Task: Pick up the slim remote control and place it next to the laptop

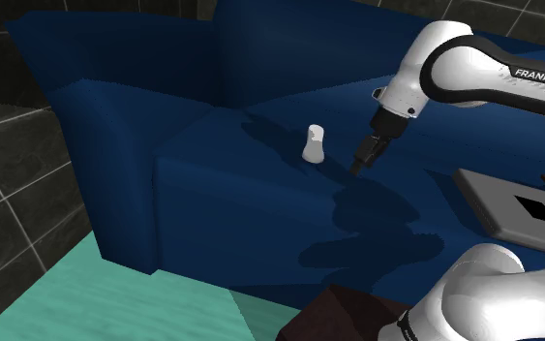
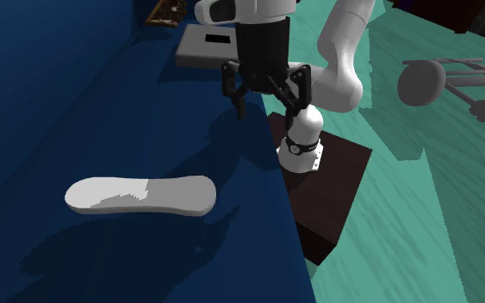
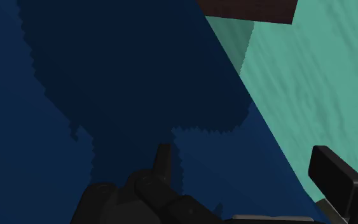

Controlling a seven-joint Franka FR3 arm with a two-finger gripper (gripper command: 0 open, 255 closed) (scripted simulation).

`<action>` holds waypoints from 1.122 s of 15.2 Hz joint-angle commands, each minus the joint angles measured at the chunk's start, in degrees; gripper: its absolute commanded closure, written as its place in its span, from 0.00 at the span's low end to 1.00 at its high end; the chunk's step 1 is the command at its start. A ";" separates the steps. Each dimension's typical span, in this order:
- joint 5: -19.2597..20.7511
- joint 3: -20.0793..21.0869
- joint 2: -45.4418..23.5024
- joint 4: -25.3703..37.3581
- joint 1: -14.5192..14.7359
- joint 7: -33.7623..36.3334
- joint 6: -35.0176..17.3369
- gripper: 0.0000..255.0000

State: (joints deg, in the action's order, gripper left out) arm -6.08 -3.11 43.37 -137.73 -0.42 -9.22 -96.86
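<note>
Nearest in the 2nd ext. view, lower left of frame: the slim remote (image 2: 141, 195), white, lying flat on the blue sofa seat (image 2: 102, 112), long side running across the frame. Nothing touches it. In the shoulder view it sits mid-frame (image 1: 313, 143), seen end-on.

Further up, centre top of the 2nd ext. view, my gripper (image 2: 269, 108) hangs over the seat near its front edge, well apart from the remote. Fingers stand apart w/ nothing between them; the wrist view (image 3: 241, 156) agrees, just blue cushion, shadow, teal floor & a dark brown block below.

Furthest, at the top edge: the grey laptop (image 2: 210, 43), closed, on the same seat.

I judge this is the approach step, pick not yet begun. Next: carry the gripper over to the remote, prob. turn the wrist so the fingers span its narrow width, drop low since it's thin, then close.
</note>
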 commanded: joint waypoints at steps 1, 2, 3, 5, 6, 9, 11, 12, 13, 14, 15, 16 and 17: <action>0.00 0.00 0.00 0.00 0.00 0.00 0.00 0.00; -0.14 1.02 -2.11 1.18 -0.69 2.78 -1.31 0.00; -0.20 2.02 -4.23 2.44 -1.45 5.54 -2.52 0.00; 0.01 3.86 -8.52 5.22 -3.01 11.11 -4.65 0.00; 0.25 4.73 -10.67 6.72 -3.86 13.88 -5.56 0.00; 1.56 6.96 -17.08 11.66 -6.34 22.31 -7.67 0.00; 2.86 8.16 -21.31 15.27 -7.95 27.95 -8.53 0.00; 3.61 8.68 -23.40 17.17 -8.75 30.77 -8.80 0.00; 4.42 9.11 -25.48 19.11 -9.48 33.59 -8.97 0.00; 5.29 9.48 -27.53 21.11 -10.18 36.39 -9.03 0.00; 6.20 9.77 -29.57 23.15 -10.82 39.17 -8.98 0.00; 7.13 10.01 -31.59 25.24 -11.46 41.92 -8.83 0.00; 8.09 10.17 -33.58 27.38 -12.04 44.64 -8.58 0.00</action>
State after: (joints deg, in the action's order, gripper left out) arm 0.99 6.78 12.15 -112.97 -11.81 32.27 -105.77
